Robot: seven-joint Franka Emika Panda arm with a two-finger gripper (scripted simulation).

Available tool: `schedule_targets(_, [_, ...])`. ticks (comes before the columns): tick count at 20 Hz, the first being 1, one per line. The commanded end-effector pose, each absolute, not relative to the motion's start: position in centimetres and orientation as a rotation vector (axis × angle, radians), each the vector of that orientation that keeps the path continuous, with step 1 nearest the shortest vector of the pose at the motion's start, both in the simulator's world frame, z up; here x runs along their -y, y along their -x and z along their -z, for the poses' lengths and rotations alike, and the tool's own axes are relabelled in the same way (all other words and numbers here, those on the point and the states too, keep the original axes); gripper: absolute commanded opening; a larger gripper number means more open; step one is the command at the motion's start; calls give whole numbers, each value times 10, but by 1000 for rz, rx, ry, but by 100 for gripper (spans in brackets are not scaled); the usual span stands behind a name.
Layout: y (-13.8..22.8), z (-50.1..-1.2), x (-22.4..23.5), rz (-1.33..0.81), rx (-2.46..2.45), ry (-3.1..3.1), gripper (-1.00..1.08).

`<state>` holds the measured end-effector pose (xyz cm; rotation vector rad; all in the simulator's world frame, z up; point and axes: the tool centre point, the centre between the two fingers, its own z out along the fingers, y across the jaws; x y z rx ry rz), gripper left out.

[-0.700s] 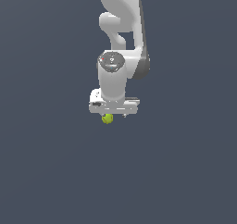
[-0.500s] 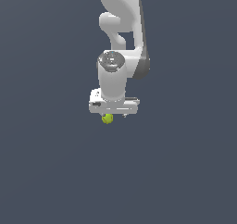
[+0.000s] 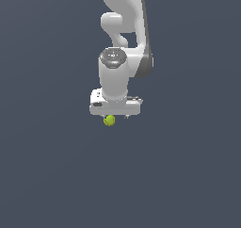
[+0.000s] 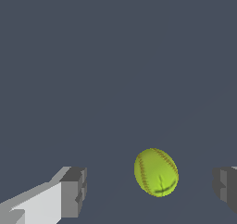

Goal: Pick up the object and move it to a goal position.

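Gripper (image 4: 150, 190) wide open — ball (image 4: 156, 172) between fingers (image 4: 73, 192), touching neither. Grasp not yet made; lift and carry remain.

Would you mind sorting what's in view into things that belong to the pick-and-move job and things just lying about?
Belongs to the job:
- yellow-green ball, between the fingers, untouched
- gripper, open

Just lying about:
- nothing else visible; only the plain grey surface
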<state>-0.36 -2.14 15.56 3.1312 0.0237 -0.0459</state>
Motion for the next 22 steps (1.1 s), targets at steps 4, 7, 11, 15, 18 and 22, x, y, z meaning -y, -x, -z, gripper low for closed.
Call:
schedule_targets(4, [5, -154, 22, 46, -42, -3131, 100])
schedule_targets(7, [7, -152, 24, 45, -75, -3131, 100])
schedule_targets(11, [10, -146, 28, 42, -143, -3130, 100])
schedule_targets(15, [16, -139, 33, 38, -241, -3125, 100])
schedule_targets(18, [22, -133, 37, 34, -334, -3118, 100])
schedule_targets(22, [31, -123, 44, 27, -479, -3100, 100])
